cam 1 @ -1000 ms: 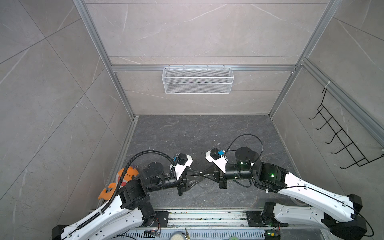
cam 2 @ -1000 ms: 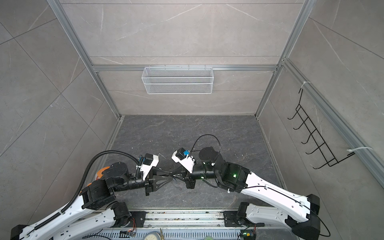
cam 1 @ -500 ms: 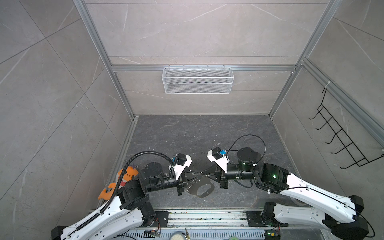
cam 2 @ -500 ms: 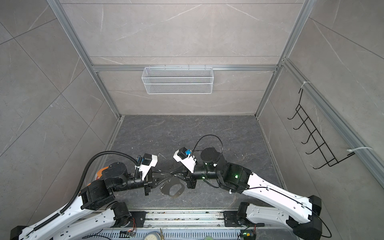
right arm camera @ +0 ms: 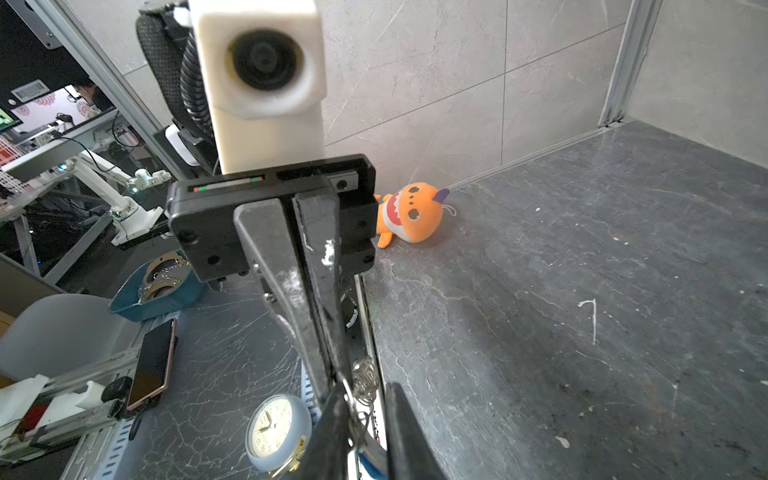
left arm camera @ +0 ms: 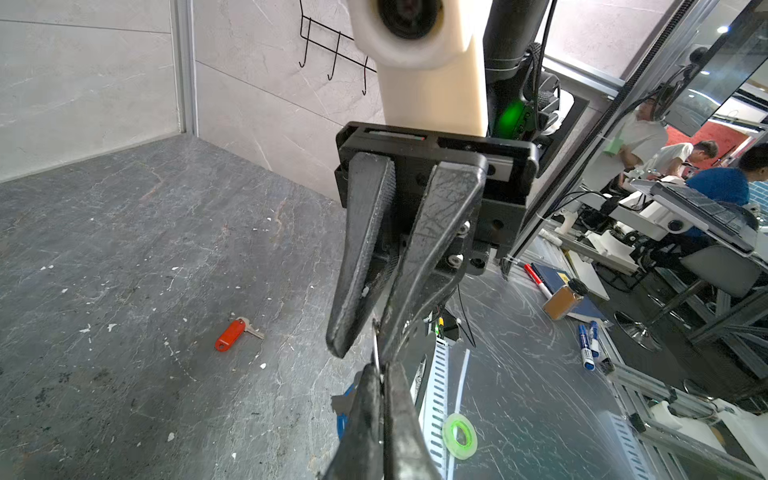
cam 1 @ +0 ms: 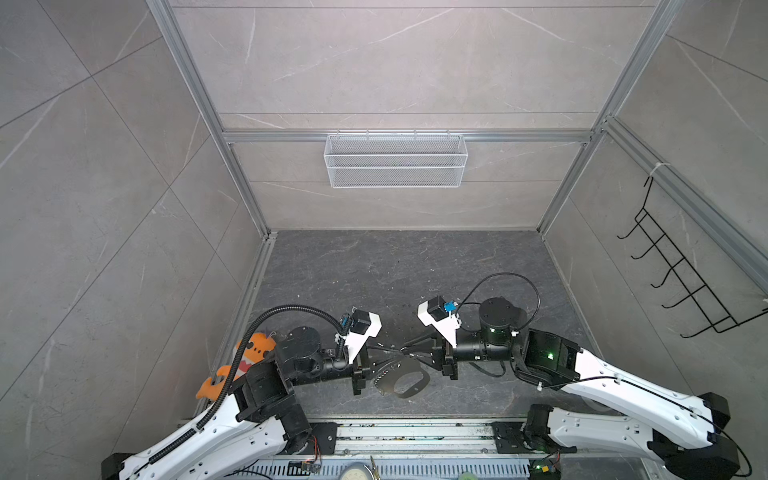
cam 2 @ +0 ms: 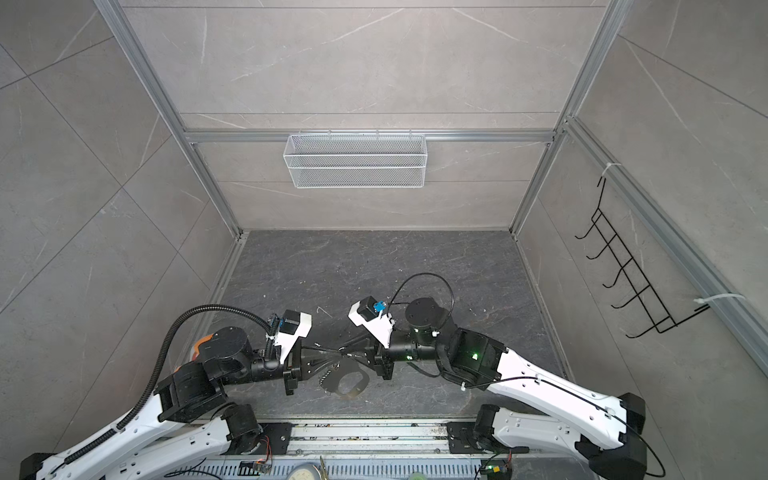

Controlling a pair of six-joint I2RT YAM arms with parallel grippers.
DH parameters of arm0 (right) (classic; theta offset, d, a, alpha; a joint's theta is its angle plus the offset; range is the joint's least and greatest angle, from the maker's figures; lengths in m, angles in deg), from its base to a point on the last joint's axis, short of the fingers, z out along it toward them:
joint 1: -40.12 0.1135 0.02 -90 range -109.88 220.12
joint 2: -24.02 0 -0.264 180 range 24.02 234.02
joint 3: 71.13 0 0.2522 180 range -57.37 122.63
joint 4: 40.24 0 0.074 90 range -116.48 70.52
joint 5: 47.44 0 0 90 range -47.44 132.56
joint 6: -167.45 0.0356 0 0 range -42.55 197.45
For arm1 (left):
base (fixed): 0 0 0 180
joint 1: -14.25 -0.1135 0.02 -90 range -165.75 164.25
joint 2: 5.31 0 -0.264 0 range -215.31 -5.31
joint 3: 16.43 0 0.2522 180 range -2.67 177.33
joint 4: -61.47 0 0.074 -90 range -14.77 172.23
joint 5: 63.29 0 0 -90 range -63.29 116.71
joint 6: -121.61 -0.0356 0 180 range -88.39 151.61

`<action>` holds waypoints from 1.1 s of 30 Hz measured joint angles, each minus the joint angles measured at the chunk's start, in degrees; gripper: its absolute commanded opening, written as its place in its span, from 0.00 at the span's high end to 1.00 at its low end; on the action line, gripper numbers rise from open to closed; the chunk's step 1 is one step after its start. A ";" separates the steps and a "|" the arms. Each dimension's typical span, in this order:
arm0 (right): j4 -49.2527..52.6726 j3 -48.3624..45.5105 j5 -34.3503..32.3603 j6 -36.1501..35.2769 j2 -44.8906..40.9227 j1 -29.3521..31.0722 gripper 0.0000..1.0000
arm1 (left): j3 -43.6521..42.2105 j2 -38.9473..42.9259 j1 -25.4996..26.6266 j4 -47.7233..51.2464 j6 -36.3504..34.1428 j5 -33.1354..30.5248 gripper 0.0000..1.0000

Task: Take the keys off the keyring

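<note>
Since the tiny metal key with the red plastic tag (left arm camera: 232,332) lies loose on the dark grey stone table (cam 1: 374,270), well apart from both arms, one key looks done and the blue one is left. The keyring (cam 1: 385,384), a flat grey elongated plate with a large oval hole and a silver link chain, hangs just under where the two arms meet near the table's front edge, shown in both top views. The plate is tilted, and I can't tell if its low edge touches the table. Left gripper (left arm camera: 380,370): jaws pinched tight on a thin metal loop at the keyring's chain end. Right gripper (right arm camera: 366,390): jaws a narrow gap apart with chain loops between them, and I can't tell if they press on anything. A blue sliver low between the right jaws is likely the tiny metal key with the blue plastic tag (right arm camera: 373,460), mostly hidden. Handling guess: the plate is light, thin and stiff, the chain floppy so it will swing, and the keys are small, smooth and slippery. Best hold on a key is the plastic tag, broader and less slick. Take the keyring by the loop or plate edge, not the loose chain.
</note>
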 measured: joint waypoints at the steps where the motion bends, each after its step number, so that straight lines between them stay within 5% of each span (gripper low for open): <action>1: -0.09 -0.07 0.00 0.00 -0.02 0.00 0.80 | -0.04 0.09 0.00 -0.04 0.00 0.00 1.00; 4: -0.42 -0.35 0.02 -0.07 -0.26 0.04 0.90 | -0.11 0.24 0.00 0.00 0.00 -0.11 1.00; 8: -0.68 -0.68 0.00 0.00 -0.85 0.22 0.88 | -0.24 0.39 0.00 0.00 0.00 -0.22 1.00; 11: -0.94 -0.90 0.04 -0.17 -1.31 0.22 0.99 | -0.26 0.59 0.04 -0.02 0.00 -0.24 1.00; 18: -1.14 -1.11 0.94 -0.02 -1.70 0.33 1.00 | -0.26 0.66 0.04 -0.04 0.04 -0.17 1.00; 21: -1.01 -1.09 1.11 0.02 -1.68 0.33 1.00 | -0.26 0.55 0.04 0.02 -0.04 -0.20 0.69; 23: -0.44 -0.83 1.11 0.02 -1.46 0.33 1.00 | -0.26 0.46 0.04 0.42 0.20 -0.39 0.62; 28: 3.10 1.22 0.59 -0.07 -0.15 0.33 1.00 | -0.09 1.31 0.04 3.02 0.04 -2.03 0.80; 33: 6.12 3.28 -0.09 -0.24 0.61 0.33 1.00 | 1.33 1.18 0.04 4.83 -0.66 -3.37 0.77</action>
